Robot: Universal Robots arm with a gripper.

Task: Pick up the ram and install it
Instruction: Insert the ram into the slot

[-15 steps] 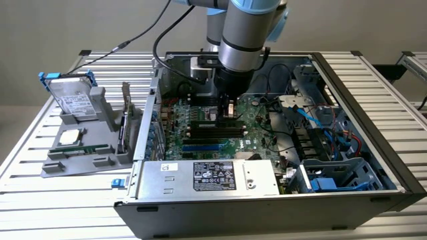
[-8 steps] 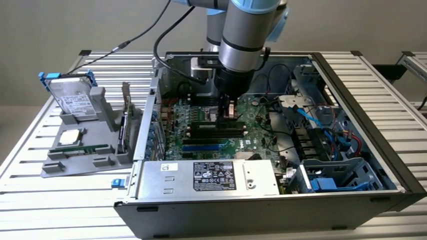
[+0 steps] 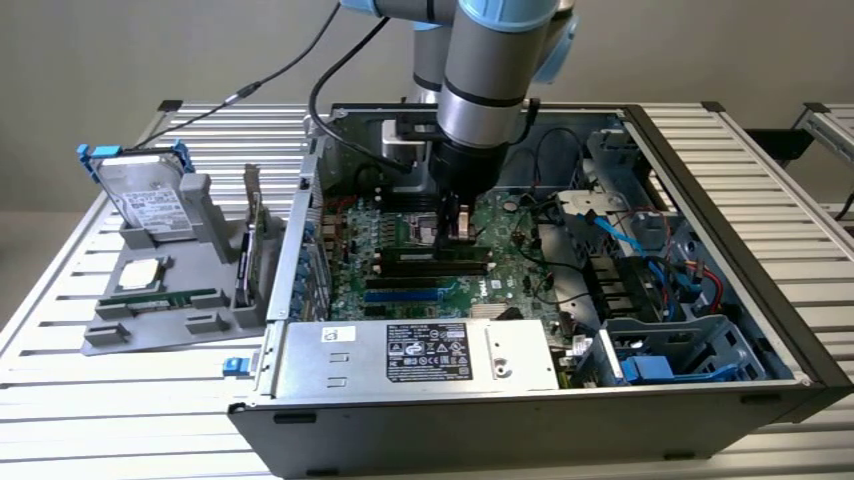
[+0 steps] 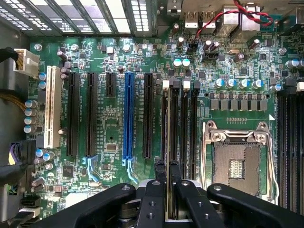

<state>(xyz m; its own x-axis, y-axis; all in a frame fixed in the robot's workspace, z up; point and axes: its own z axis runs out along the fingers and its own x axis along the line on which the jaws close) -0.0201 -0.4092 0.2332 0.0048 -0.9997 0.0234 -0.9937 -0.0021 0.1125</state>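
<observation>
The worktop [image 3: 80,420] carries an open computer case [image 3: 787,330]. The arm [image 3: 487,80] reaches down into the case over the motherboard [image 4: 109,137]. The jaws stand almost closed and clamp the ram [image 4: 167,204], which shows edge-on between them. The ram hangs over the memory slots [image 4: 183,118], near the middle of the motherboard and just beside the open processor socket [image 4: 236,164]. It appears in line with the slot farthest from that socket.

Likely faults from this position:

1. Misalignment. A stick that is tilted or offset would land on the slot wall, and pressure could then flex the motherboard.
2. Slip. The grip covers a short length of a thin board, so resistance could rotate the ram in the jaws.
3. Latches. Whether the white slot clips [image 4: 165,84] stand open cannot be told. Closed clips would block seating.
4. Drift toward the socket risks its exposed contacts.
</observation>
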